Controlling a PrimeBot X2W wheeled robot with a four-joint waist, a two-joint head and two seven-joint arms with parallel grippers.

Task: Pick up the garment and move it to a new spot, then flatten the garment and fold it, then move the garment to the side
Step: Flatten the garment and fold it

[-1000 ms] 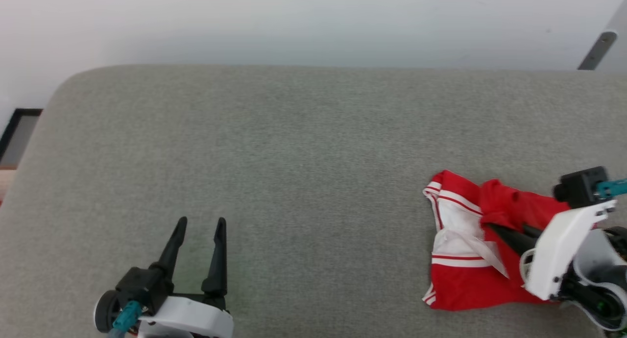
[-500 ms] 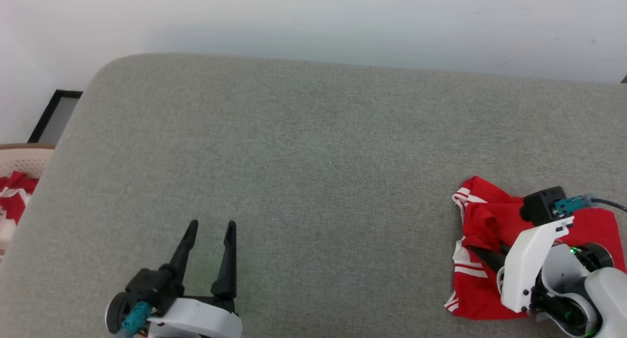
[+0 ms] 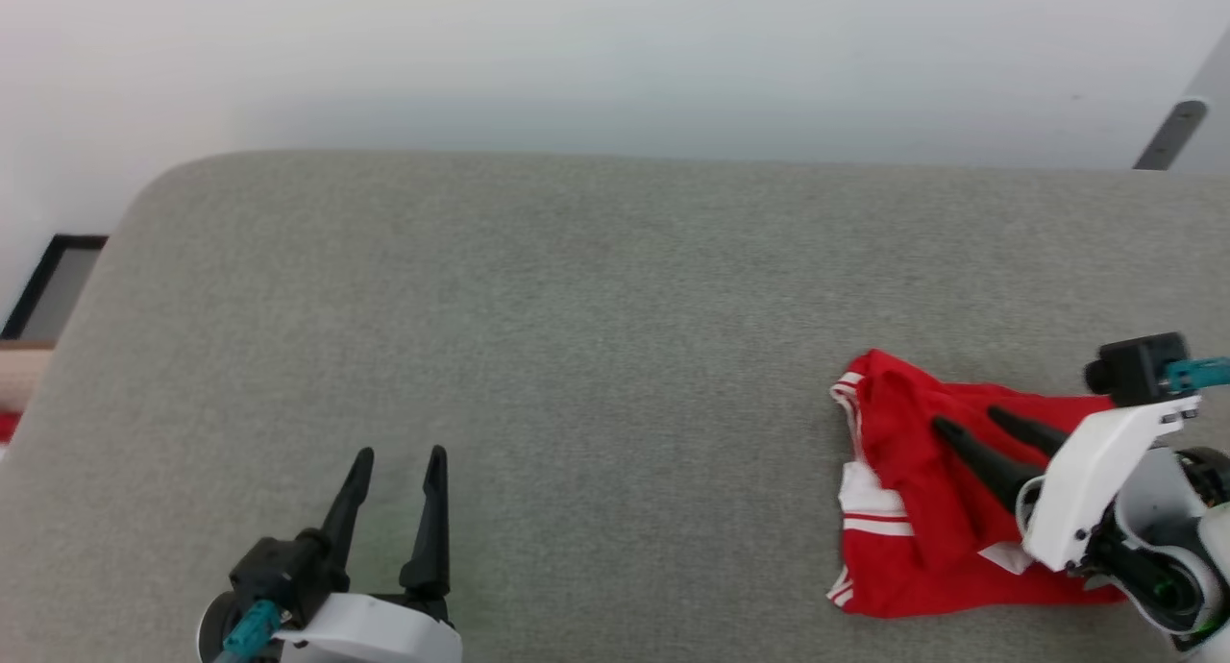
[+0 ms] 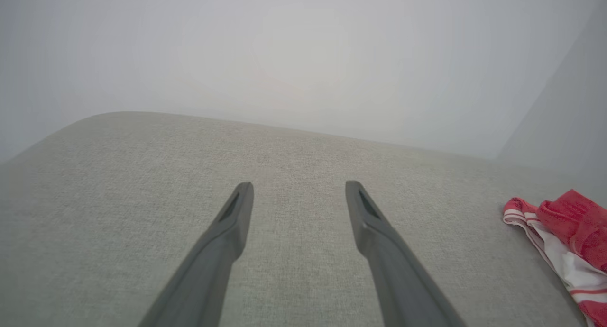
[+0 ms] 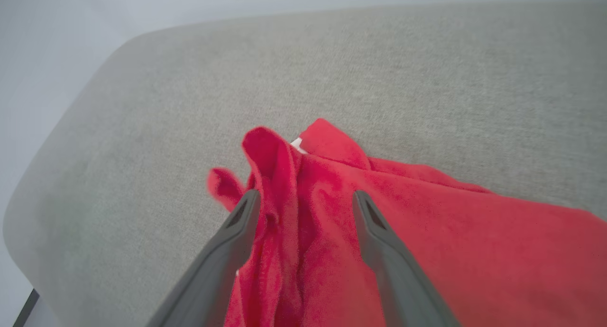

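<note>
Open grey tabletop (image 3: pixel 596 356) stretches between the left end effector (image 3: pixel 401 452) and the crumpled garment (image 3: pixel 889 456), the only obstacle.

Garment (image 3: pixel 922 572): bright red, white sleeve panels, thin red-and-white stripe trim. Tabletop (image 3: pixel 615 356): flecked grey weave. Wall (image 3: pixel 615 48): plain off-white.

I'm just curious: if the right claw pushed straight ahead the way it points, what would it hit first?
The open right claw would most likely meet the crumpled bright red T-shirt, whose raised fold sits just ahead of its tips. Exact depth is hard to judge.
</note>
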